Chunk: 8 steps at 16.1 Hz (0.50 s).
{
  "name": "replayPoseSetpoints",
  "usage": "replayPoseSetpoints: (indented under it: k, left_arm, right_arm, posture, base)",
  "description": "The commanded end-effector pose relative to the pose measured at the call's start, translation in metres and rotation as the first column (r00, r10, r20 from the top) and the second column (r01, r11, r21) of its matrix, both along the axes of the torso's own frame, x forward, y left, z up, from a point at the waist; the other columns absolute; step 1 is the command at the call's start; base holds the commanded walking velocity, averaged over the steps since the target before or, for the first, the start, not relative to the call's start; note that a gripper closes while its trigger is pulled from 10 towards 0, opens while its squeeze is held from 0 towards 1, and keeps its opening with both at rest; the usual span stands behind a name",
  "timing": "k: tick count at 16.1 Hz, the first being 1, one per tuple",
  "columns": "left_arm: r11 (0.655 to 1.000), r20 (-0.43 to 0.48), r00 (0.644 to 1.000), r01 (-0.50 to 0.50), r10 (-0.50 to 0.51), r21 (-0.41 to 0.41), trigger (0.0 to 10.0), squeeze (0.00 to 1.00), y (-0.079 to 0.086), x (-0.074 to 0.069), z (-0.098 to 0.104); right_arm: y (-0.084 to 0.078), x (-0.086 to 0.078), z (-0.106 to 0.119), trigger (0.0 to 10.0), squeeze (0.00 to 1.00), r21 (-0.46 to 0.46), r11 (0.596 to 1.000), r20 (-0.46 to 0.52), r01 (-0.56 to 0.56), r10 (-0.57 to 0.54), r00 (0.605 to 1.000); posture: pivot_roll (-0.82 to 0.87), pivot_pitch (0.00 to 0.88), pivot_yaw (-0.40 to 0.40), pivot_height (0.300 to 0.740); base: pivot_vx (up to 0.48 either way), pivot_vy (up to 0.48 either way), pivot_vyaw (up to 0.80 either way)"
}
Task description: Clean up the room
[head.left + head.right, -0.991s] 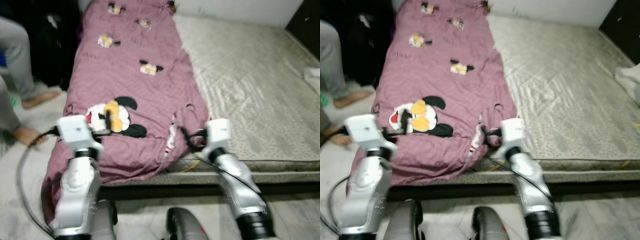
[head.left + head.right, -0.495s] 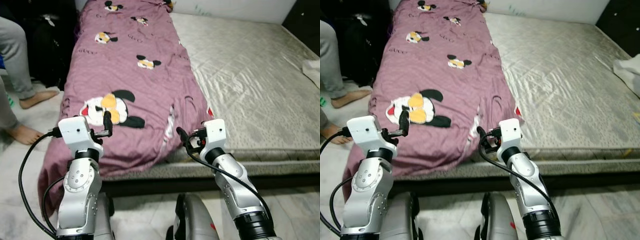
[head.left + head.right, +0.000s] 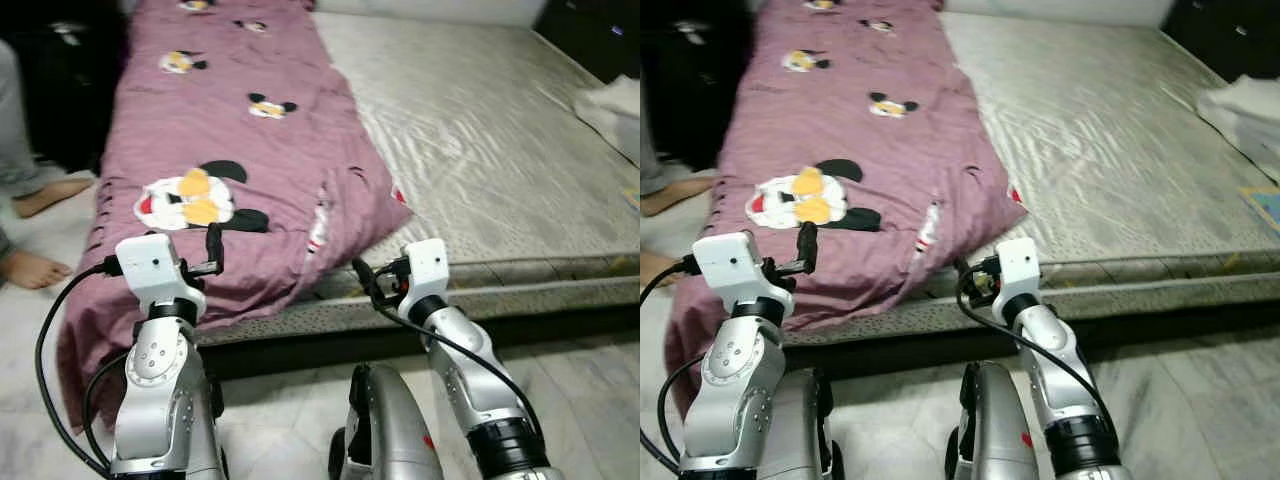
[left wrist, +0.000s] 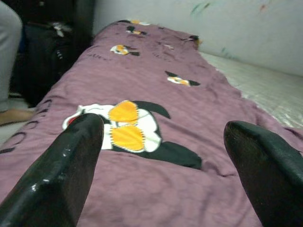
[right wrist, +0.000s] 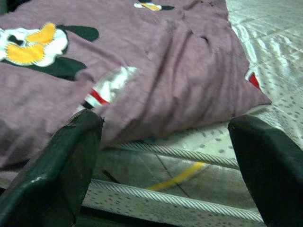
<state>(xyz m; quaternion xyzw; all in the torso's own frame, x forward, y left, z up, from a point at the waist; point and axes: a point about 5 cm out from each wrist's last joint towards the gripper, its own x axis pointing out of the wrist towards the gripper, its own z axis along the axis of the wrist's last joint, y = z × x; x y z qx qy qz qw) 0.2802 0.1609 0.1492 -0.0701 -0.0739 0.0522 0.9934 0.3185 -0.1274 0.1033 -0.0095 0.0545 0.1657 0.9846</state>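
A purple blanket [image 3: 230, 150] w/ cartoon mouse prints lies along the left half of the mattress [image 3: 500, 130], running from the far end to the near edge, where its left side hangs down over the edge toward the floor [image 3: 590, 400]. The right half of the mattress is bare, grey-beige fabric; a white cloth [image 3: 612, 105] sits at its far right edge. The left gripper [image 4: 161, 165] is held up in front of the near-left part of the blanket, fingers [image 4: 66, 161] wide apart, nothing between them, not touching the cloth. The right gripper [image 5: 165, 161] is near the mattress's front edge, just by the blanket's near-right corner, fingers [image 5: 61, 161] also spread apart & empty. At far left, a person's bare feet [image 3: 28, 268] stand on the floor beside the bed.
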Motion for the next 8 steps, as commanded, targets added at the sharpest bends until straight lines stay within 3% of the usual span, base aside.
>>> replayPoseSetpoints:
  k: [1,5,8]
  left_arm:
    - [1.000,0.005,1.000,0.008,-0.008,0.001,10.0,0.00,-0.0018,-0.0020,-0.0003]
    - [1.000,-0.007,1.000,0.019,-0.019,-0.022,10.0,0.00,-0.0066,-0.0008,-0.0024]
    - [1.000,-0.004,1.000,0.016,-0.016,-0.022,10.0,0.00,-0.0062,-0.0006,-0.0033]
  right_arm:
    - [-0.0002,0.0021,0.0013,10.0,0.00,-0.005,1.000,-0.002,-0.001,0.001,1.000]
    - [-0.0009,0.0028,0.0015,10.0,0.00,-0.006,1.000,0.001,-0.002,0.002,1.000]
    - [-0.0015,0.0039,0.0014,10.0,0.00,-0.007,1.000,0.001,-0.003,0.003,1.000]
  posture:
    - [-0.02,0.162,-0.121,0.538]
    - [-0.03,0.158,-0.122,0.538]
    - [-0.03,0.155,-0.122,0.538]
  base:
    - [0.480,0.000,0.00]
    - [0.433,0.000,0.00]
    - [0.000,0.000,0.00]
